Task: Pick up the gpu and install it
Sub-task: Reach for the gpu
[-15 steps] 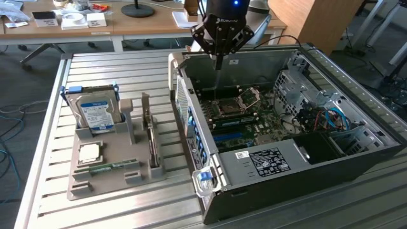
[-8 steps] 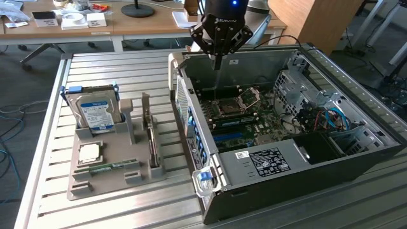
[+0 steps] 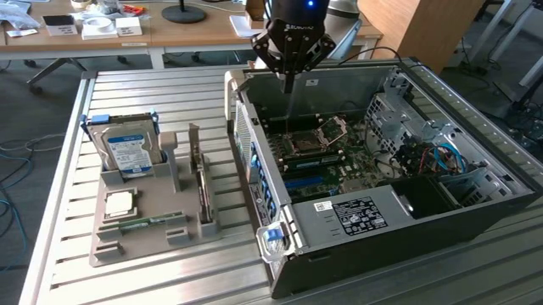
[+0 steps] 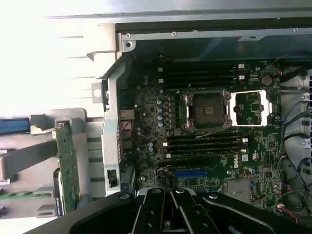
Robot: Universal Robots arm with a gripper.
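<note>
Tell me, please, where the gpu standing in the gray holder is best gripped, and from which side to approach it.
Probably its upper long edge, near the middle, coming straight down from above. The gpu stands on edge in slots of the gray holder, so its top edge is free while the lower one is seated. The thin card suits jaws closing across its two flat faces.

The counter (image 3: 144,95) is showing pale silver slats in parallel stripes. The tray (image 3: 140,244) is looking grey, the hard drive (image 3: 129,151) silver with a blue-white label, the gpu (image 4: 68,165) green. The pincer (image 3: 288,86) is showing black, the motherboard (image 4: 161,107) dark green with a blue slot (image 4: 191,173).
</note>
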